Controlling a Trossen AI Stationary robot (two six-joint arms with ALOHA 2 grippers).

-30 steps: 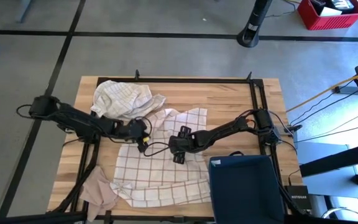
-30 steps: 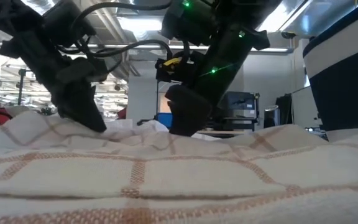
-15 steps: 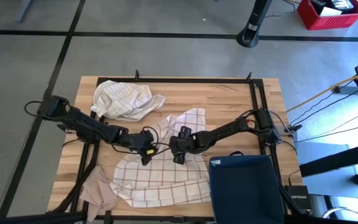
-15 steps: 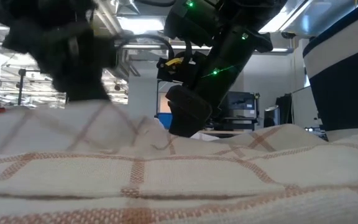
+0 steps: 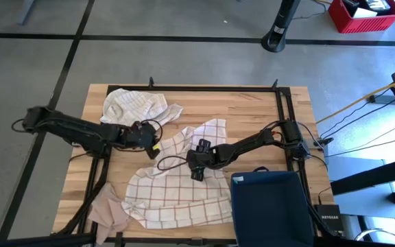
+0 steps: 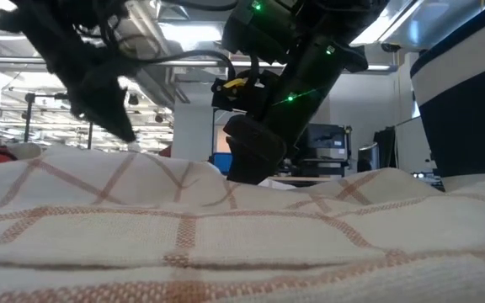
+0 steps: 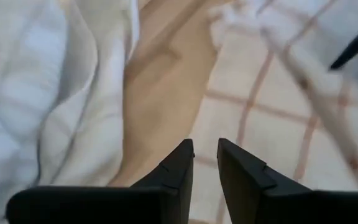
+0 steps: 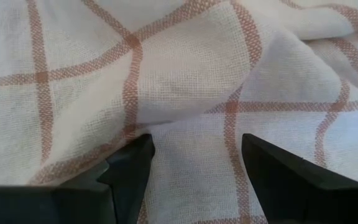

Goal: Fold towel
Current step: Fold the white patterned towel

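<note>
Since half a second ago the left tool has drawn back toward the far-left part of the worktop, staying near the checked towel's left edge, just beside the crumpled towel. In the low view the dark arm on the left now sits higher above the cloth, and the raised fold beneath it has sunk into a lower ridge. The right tool has not moved and rests on the checked towel near its middle.

The left tool's fingers stand nearly closed, a thin gap between them and nothing held; bare wood shows past them, with white cloth on one side and checked cloth on the other. The right tool's fingers are spread wide, pressed down onto the checked towel with a fold of it lying between them, not pinched.

There are two arms and two tools. Three cloths lie on the worktop: the checked towel spread rumpled across the middle and near side, the crumpled towel bunched at the far-left corner, and a tan cloth at the near-left corner, touching the checked towel's edge. One dark blue bin sits at the near-right corner.
</note>
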